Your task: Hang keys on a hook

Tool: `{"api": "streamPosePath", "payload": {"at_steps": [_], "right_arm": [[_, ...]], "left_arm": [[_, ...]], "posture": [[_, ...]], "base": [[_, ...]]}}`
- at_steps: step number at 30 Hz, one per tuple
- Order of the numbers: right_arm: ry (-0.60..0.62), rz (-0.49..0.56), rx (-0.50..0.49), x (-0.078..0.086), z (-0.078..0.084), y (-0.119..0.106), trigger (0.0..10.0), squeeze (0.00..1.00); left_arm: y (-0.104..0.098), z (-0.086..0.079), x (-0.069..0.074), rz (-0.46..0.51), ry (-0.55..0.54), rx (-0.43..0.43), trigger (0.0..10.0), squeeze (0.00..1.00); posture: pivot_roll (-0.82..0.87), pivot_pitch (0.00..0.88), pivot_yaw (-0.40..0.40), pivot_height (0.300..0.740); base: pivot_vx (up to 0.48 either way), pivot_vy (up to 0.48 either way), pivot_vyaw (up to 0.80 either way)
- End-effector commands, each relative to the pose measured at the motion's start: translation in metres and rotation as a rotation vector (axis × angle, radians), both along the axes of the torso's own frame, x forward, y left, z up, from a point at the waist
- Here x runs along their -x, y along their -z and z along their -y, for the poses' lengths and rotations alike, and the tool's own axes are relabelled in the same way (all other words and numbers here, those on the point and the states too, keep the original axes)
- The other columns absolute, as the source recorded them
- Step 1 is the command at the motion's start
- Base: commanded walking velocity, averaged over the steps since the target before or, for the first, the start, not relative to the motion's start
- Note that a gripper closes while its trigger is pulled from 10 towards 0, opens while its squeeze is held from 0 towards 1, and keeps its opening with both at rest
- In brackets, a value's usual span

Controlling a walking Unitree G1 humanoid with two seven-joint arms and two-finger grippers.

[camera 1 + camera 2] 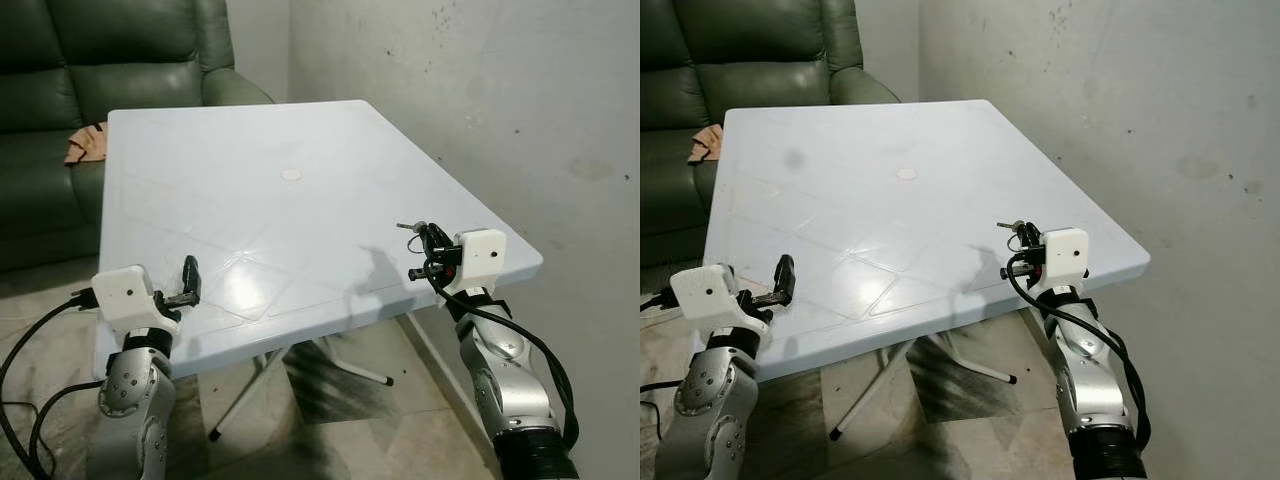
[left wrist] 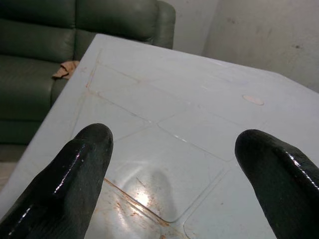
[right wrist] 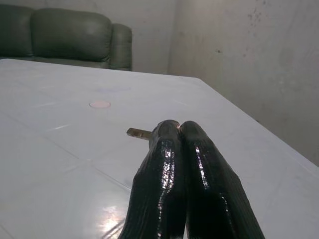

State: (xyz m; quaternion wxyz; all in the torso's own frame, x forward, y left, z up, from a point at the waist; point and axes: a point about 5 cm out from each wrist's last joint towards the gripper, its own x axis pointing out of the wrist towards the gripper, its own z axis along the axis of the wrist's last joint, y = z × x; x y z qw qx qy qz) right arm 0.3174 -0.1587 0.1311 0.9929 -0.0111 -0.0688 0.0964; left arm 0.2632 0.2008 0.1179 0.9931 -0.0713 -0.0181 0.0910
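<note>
Right tool (image 1: pixel 432 243): fingers are being pressed together on the keys (image 1: pixel 408 226), so they are being carried clear of the counter (image 1: pixel 300 130), above its right edge near the front corner.
Left tool (image 1: pixel 188 283): is being held spread and empty over the front left edge.
Hook: cannot be made out here.
Sofa (image 1: pixel 60 90): is standing beyond the far left corner.

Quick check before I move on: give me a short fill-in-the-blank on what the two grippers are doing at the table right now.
1. The right gripper is shut on a ____.
2. The left gripper has its fingers ____ over the white table.
3. The piece of furniture behind the table is a green ____.

Missing words: key; open; sofa
</note>
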Motion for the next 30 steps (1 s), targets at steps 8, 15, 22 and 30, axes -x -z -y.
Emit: {"api": "streamPosePath", "payload": {"at_steps": [8, 15, 22, 30], "right_arm": [[0.015, 0.020, -0.010, -0.0011, 0.0034, -0.0063, 10.0, 0.00], [0.021, 0.021, -0.010, -0.0016, 0.0043, -0.0067, 10.0, 0.00], [0.033, -0.007, -0.011, -0.0029, 0.0058, -0.0042, 10.0, 0.00], [0.038, -0.022, -0.013, -0.0038, 0.0060, -0.0034, 10.0, 0.00]], "left_arm": [[-0.0055, 0.0001, -0.0030, 0.010, -0.002, -0.007, 10.0, 0.00], [-0.0054, 0.0011, -0.0044, 0.007, -0.004, -0.009, 10.0, 0.00], [-0.0057, 0.0015, -0.0049, 0.007, -0.003, -0.007, 10.0, 0.00], [-0.0064, 0.0024, -0.0049, 0.011, -0.001, -0.006, 10.0, 0.00]], "posture": [[0.02, 0.054, -0.067, 0.740], [0.02, 0.056, -0.066, 0.740], [0.02, 0.056, -0.066, 0.740], [0.02, 0.057, -0.065, 0.740]], "base": [[0.232, 0.000, 0.00], [0.037, 0.000, 0.00], [0.000, 0.000, -0.08], [0.000, 0.000, -0.70]]}}
